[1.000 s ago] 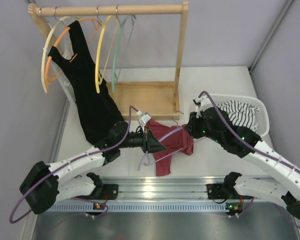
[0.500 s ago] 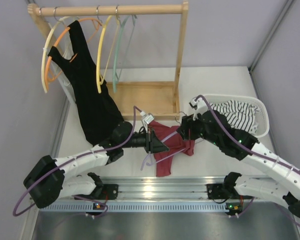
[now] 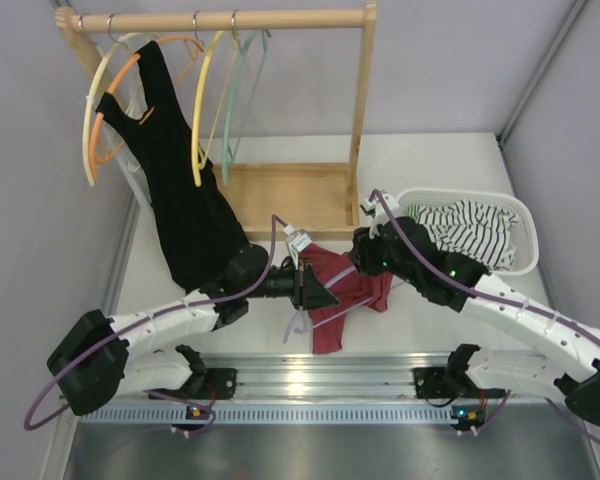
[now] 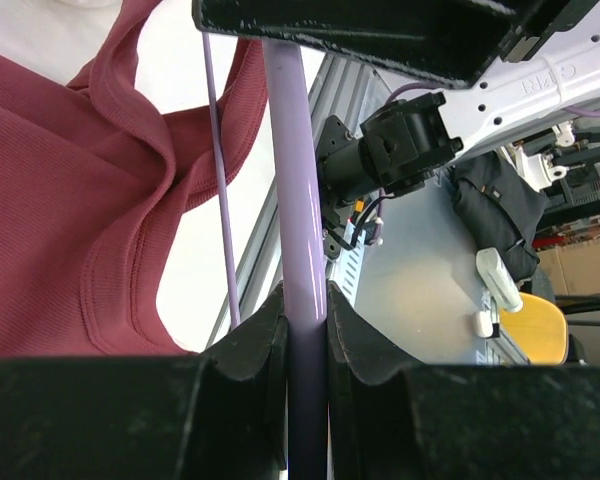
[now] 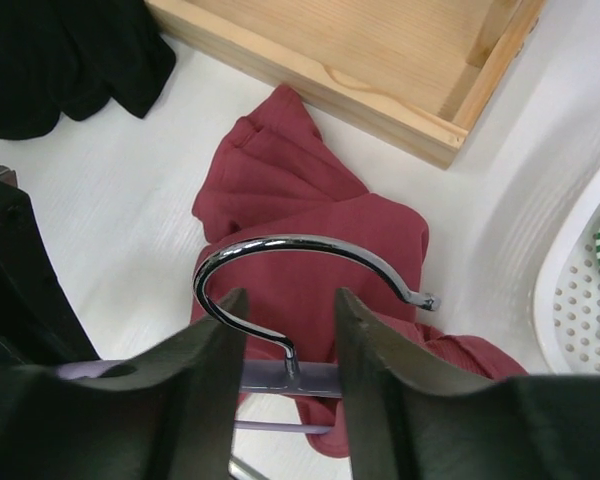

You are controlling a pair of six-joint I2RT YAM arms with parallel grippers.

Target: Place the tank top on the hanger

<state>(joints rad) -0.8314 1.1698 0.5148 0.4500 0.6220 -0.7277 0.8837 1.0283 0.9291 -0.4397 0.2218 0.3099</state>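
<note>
The maroon tank top (image 3: 352, 284) lies crumpled on the white table in front of the wooden rack base; it also shows under both wrists (image 4: 70, 200) (image 5: 320, 250). The lavender hanger (image 3: 320, 320) lies over it. My left gripper (image 3: 323, 291) is shut on the hanger's bar (image 4: 292, 180), which runs straight between its jaws (image 4: 302, 300). My right gripper (image 3: 362, 258) hovers over the hanger's metal hook (image 5: 300, 243). Its jaws (image 5: 290, 300) are open, one on each side of the hook's stem, touching nothing.
A wooden clothes rack (image 3: 285, 195) stands behind, carrying a long black garment (image 3: 180, 200), a yellow hanger (image 3: 202, 110) and a pale green hanger (image 3: 232, 100). A white basket (image 3: 523, 215) with striped cloth (image 3: 470, 225) sits at the right. A metal rail (image 3: 310, 370) borders the near edge.
My right gripper has moved left and back across the tank top to the hanger's hook, and its jaws have opened. The left gripper keeps its hold on the hanger, shifted slightly.
</note>
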